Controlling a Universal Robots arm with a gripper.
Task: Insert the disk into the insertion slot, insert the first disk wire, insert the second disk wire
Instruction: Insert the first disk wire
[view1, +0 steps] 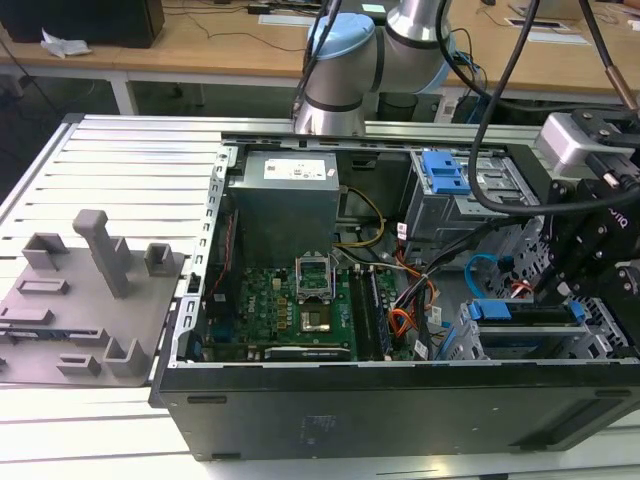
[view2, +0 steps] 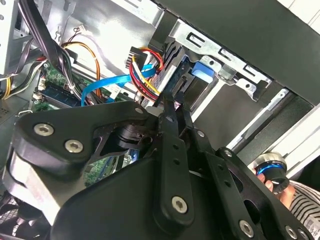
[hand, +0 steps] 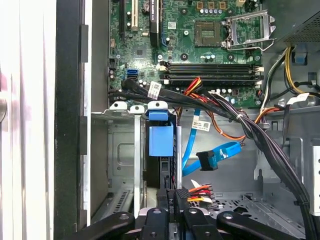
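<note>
Presently the gripper (hand: 173, 202) is seen clamped on the black plug of the first wire (hand: 200, 190), and red, yellow and black strands are seen trailing from that plug in the first wrist view. Just beyond the fingertips the disk (hand: 161, 141) is found seated in the slot (hand: 121, 150), with its blue carrier exposed. Beside it the second wire (hand: 190, 145) is looped, its plug end lying free. In the exterior view this group is located at the frame's lower right, inside the case (view1: 300, 400). The motherboard (view1: 290, 305) is noted at frame centre.
</note>
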